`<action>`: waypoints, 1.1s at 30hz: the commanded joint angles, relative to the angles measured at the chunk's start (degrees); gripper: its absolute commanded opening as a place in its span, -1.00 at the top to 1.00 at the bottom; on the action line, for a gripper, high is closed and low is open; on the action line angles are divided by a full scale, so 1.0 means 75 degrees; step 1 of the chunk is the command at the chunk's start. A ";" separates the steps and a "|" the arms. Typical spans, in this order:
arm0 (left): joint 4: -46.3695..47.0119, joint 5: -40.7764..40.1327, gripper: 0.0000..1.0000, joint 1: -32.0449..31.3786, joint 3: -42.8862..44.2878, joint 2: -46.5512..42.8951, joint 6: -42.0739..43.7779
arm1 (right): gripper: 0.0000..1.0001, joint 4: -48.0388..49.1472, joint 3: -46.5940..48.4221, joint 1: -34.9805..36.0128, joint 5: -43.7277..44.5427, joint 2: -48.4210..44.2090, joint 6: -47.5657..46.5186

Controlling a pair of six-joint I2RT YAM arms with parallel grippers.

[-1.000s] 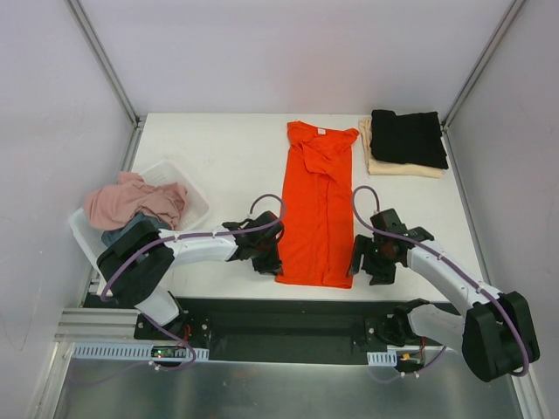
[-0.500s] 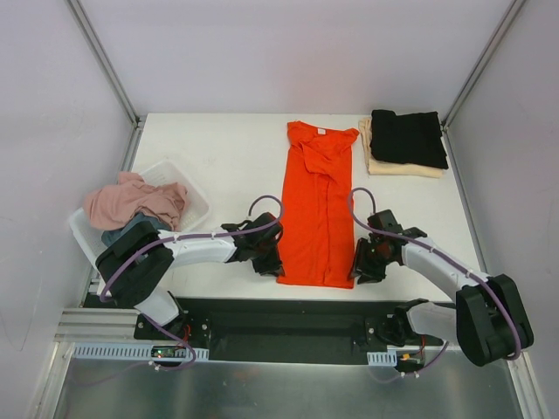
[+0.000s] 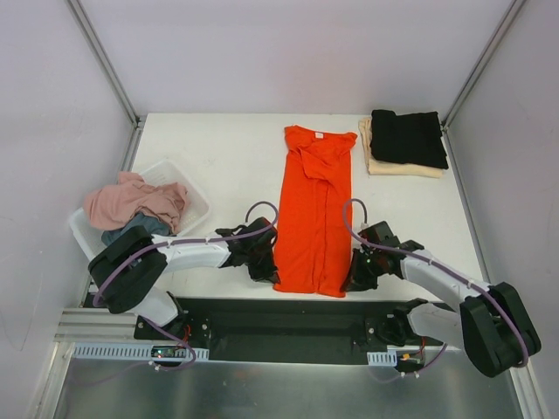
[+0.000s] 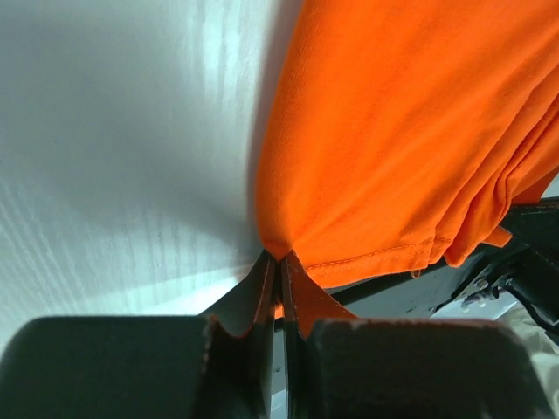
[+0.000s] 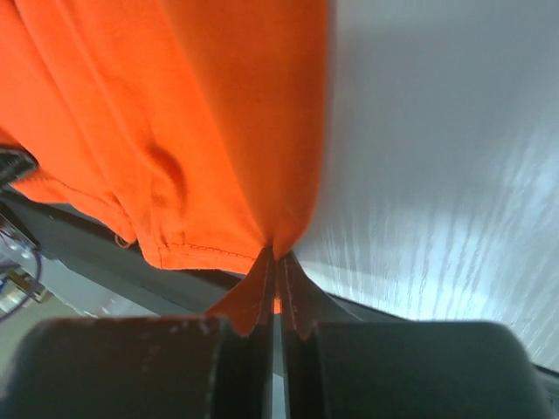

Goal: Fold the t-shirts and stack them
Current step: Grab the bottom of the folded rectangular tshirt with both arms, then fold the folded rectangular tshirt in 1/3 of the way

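Observation:
A bright orange-red t-shirt (image 3: 313, 209) lies lengthwise down the middle of the table, folded into a long strip with its hem at the near edge. My left gripper (image 3: 271, 272) is shut on the hem's left corner (image 4: 278, 251). My right gripper (image 3: 351, 281) is shut on the hem's right corner (image 5: 278, 247). At the back right, a folded black t-shirt (image 3: 407, 137) rests on a folded cream-beige one (image 3: 397, 168). A dusty pink t-shirt (image 3: 133, 201) and a grey-blue one (image 3: 131, 229) are heaped in the white tub (image 3: 194, 196) on the left.
The table's near edge (image 3: 227, 297) runs just below both grippers, with the black base rail in front of it. Metal frame posts (image 3: 105, 61) rise at the back corners. The tub overhangs the table's left side.
Both grippers have closed on the hem corners of the orange-red shirt. The right gripper moved in leftward to the cloth. The shirt's near end has shifted slightly toward the table's edge.

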 commanded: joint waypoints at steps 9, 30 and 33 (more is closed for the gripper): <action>-0.0954 0.0163 1.00 -0.0240 -0.0231 -0.1349 0.0468 | 0.99 -0.1188 0.0199 0.0655 -0.0007 -0.1400 0.0191; -0.1809 -0.0026 0.95 0.1716 0.4434 0.1216 0.2683 | 0.99 -0.1856 0.4850 -0.0024 0.2407 0.1457 -0.1215; -0.1856 0.0009 0.94 0.1927 0.5020 0.1720 0.2871 | 0.99 -0.1938 0.5191 -0.0317 0.2502 0.1903 -0.1368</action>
